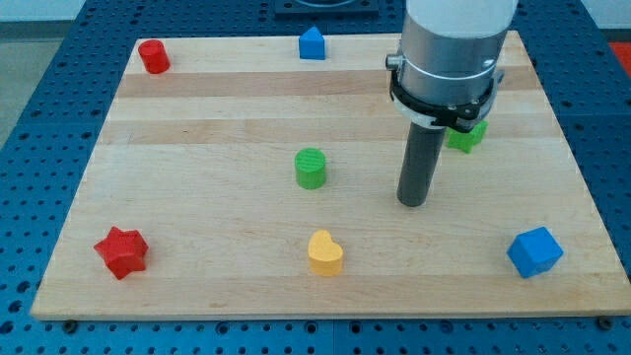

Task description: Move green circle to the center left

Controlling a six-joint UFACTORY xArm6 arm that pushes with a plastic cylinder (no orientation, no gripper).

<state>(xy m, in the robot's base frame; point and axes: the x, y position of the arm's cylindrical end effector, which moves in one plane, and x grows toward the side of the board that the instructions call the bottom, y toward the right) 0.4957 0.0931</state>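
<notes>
The green circle is a short green cylinder standing near the middle of the wooden board. My tip rests on the board to the view's right of the green circle, about a hundred pixels away and slightly lower. They are apart, with bare wood between them.
A red block is at the top left and a blue house-shaped block at the top middle. A green block is partly hidden behind my arm. A red star, a yellow heart and a blue cube lie along the bottom.
</notes>
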